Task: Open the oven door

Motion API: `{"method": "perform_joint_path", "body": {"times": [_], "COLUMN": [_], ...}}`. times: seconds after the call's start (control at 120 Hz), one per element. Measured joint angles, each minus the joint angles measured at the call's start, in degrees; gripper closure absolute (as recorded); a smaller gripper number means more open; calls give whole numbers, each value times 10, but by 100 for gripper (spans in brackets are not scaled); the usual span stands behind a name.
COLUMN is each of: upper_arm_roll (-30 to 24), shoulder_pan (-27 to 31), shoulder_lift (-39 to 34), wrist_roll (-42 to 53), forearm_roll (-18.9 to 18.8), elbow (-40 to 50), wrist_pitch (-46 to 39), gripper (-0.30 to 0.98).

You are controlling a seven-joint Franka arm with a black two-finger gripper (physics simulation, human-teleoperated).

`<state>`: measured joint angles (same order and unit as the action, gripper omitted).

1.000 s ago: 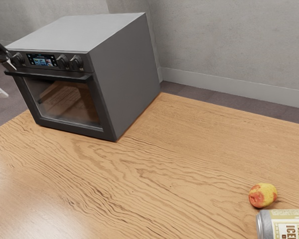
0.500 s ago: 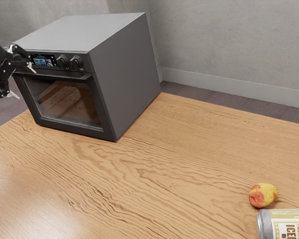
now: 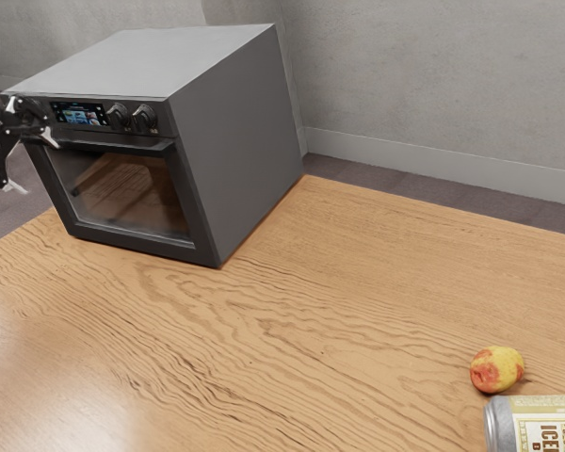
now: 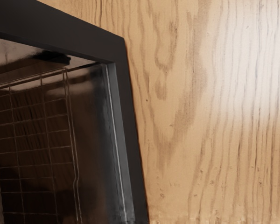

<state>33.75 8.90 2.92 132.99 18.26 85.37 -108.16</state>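
Step in hand, as we judge it: bring the gripper (image 3: 32, 163) to the handle (image 3: 132, 146) for a pull. Its two fingers stand spread, with nothing pinched between them; the upper tip overlaps the handle's end in the exterior view, though we cannot tell whether they touch. We should straddle the bar squarely, one finger on either side, before closing, and keep clear of the knobs (image 3: 145, 117). Once a hold is confirmed, we would draw outward and downward in a smooth arc, assuming a bottom hinge; a straight pull could slip off.

Specimen: the oven door (image 3: 197, 207) is shut, on the front of the oven (image 3: 235, 141), which sits on the table (image 3: 292, 311) toward the exterior view's left. Dark frame, bar along the top edge, tinted glass (image 3: 132, 198); through it we see a wire rack (image 4: 44, 116).
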Motion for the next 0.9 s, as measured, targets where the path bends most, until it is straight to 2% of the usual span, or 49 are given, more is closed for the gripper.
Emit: {"method": "perform_joint_path", "body": {"times": [0.35,0.492,0.55,0.9], "upper_arm_roll": [-16,-99,-117,-121], "shoulder_pan": [46,135,154,160], "shoulder_lift": [84,97,106,114], "wrist_roll": [45,58,62,31], "forearm_roll": [51,62,64,59], "elbow": [-75,-88,-102,-109], "wrist_pitch": [-11,-8,-5,-27], "gripper": [0,0,0,0]}}
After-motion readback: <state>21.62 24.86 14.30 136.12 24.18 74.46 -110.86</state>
